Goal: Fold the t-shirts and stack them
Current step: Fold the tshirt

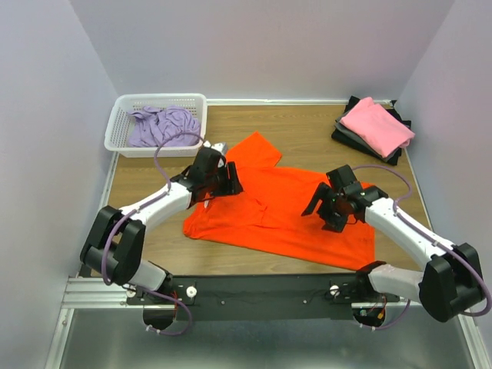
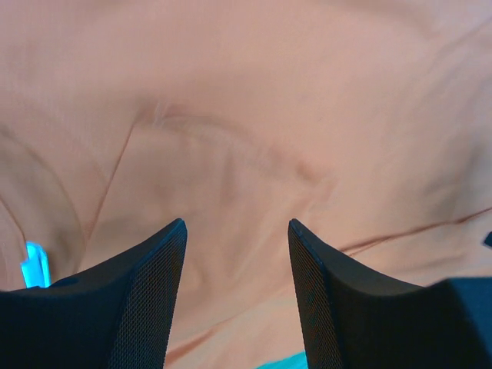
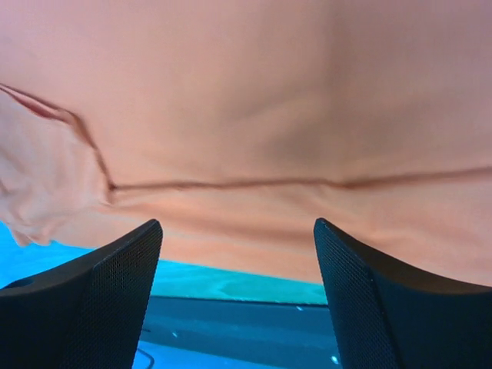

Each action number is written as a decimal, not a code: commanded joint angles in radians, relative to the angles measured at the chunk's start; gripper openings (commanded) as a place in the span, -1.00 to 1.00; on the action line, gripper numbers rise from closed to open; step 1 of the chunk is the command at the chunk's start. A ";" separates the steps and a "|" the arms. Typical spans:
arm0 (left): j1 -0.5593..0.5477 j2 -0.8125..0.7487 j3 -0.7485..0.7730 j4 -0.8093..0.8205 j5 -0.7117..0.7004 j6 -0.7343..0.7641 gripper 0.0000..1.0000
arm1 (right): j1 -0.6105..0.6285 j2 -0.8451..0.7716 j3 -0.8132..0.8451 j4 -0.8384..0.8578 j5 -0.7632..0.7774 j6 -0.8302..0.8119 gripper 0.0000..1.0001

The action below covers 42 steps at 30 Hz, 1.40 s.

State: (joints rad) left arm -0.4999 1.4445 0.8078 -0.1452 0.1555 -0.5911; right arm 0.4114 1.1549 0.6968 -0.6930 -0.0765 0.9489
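A bright orange t-shirt (image 1: 284,215) lies spread on the table, one sleeve pointing to the back. My left gripper (image 1: 231,183) is open just above its left part; the cloth (image 2: 246,138) fills the left wrist view between the fingers. My right gripper (image 1: 329,215) is open above the shirt's right part, near its front hem (image 3: 254,261). Nothing is held. A pink t-shirt (image 1: 377,125) lies folded on dark folded shirts (image 1: 361,138) at the back right. A lavender t-shirt (image 1: 160,125) lies crumpled in the basket.
A white lattice basket (image 1: 123,115) stands at the back left. Walls close in the table on three sides. The black base rail (image 1: 254,288) runs along the near edge.
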 commanded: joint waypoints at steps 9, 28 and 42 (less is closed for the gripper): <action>-0.023 0.243 0.294 -0.037 0.010 0.094 0.28 | 0.003 0.236 0.242 0.006 0.202 -0.136 0.75; -0.043 0.272 0.042 0.105 0.021 0.066 0.27 | 0.004 0.324 0.069 0.133 0.170 -0.136 0.75; -0.046 0.094 -0.171 0.107 0.015 -0.006 0.28 | 0.006 0.227 -0.075 0.142 0.083 -0.062 0.75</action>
State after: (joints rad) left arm -0.5388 1.5623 0.7094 0.0586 0.1734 -0.5678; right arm 0.4114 1.3773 0.7002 -0.5095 0.0578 0.8433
